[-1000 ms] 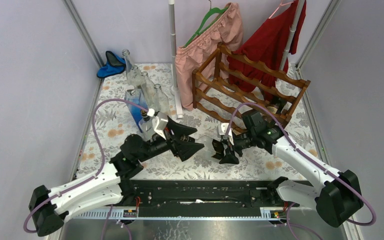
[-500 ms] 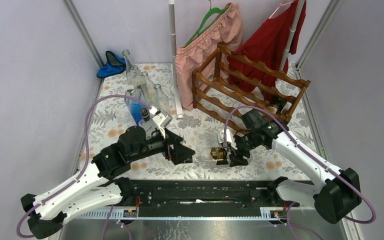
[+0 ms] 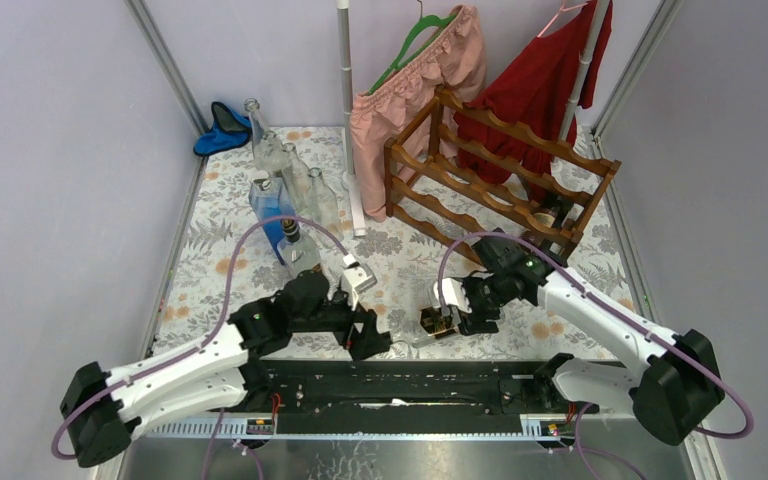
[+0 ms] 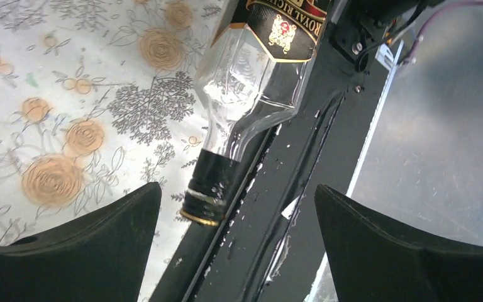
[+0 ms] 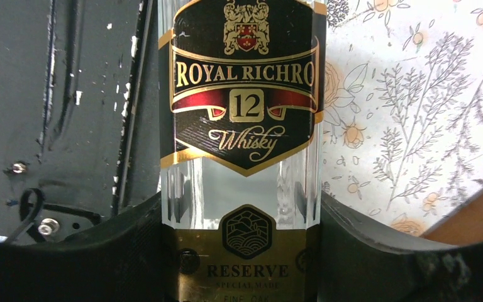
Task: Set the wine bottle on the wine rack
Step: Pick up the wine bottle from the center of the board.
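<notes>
The right gripper (image 3: 445,320) clamps the lower body of the wine bottle (image 5: 242,182), a square-shouldered clear glass bottle whose black-and-gold label (image 5: 244,82) reads "Royal Richro 12 Whisky". It lies on its side at the near edge of the floral tablecloth (image 3: 220,260), its black-capped neck reaching over the black base rail (image 3: 390,385); whether it rests there or hangs just above is hard to tell. The left gripper (image 4: 238,189) stands wide open, empty, a finger on either side of the cap without touching it. The wine rack (image 3: 392,175), reddish-brown with scalloped rails, stands well apart at the far right. A pink garment (image 3: 410,90) hangs against its left end, a red garment (image 3: 550,80) behind it. Empty glass bottles (image 3: 290,175) cluster at far left.
</notes>
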{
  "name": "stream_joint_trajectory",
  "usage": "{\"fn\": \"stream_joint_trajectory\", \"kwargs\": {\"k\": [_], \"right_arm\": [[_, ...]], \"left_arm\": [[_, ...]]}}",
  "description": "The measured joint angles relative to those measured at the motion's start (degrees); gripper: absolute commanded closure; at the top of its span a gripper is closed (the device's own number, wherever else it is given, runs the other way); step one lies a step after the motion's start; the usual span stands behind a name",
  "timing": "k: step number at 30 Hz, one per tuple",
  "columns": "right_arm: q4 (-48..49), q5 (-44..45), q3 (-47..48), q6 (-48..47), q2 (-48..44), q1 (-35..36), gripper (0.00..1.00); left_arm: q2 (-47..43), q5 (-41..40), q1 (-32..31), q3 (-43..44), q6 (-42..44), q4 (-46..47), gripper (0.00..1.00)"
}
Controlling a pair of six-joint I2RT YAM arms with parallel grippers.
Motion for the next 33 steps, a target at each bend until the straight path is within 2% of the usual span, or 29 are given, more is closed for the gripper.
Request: {"fn": "stream_joint_trajectory", "kwargs": {"k": [6,12,17,23,30,33], "right_arm": [[1.29,0.48,-2.05,-5.64,-4.15,1.84,1.0],[1.44,-0.5,-2.58,-8.79,-5.18,2.32,1.0],[1.46,-0.85,-2.51,-9.03,-6.78,2.4,1.0],[1.22,-2.1,-1.22,-8.07,-8.5,2.45,1.0],[1.66,-3.56,0.55,-5.79,-8.63,2.47,1.0],[1.66,-3.96,0.87,-5.09,-8.63,2.47,1.0]], "left_arm": [[10.69,9.55,2.05,-0.28,2.78,7.41,0.06],[17.0,16.26,3.39,-1.16,2.01,13.33,0.13],[13.64,18.27,3.34,-6.45,-4.44,20.59,0.16],[4.94,15.98,2.56,-10.03,-11.45,24.63,0.18],[2.56,13.44,2.45,-12.68,-16.57,29.09,0.23],[2.56,12.81,2.45,-13.16,-17.9,29.44,0.28]]}}
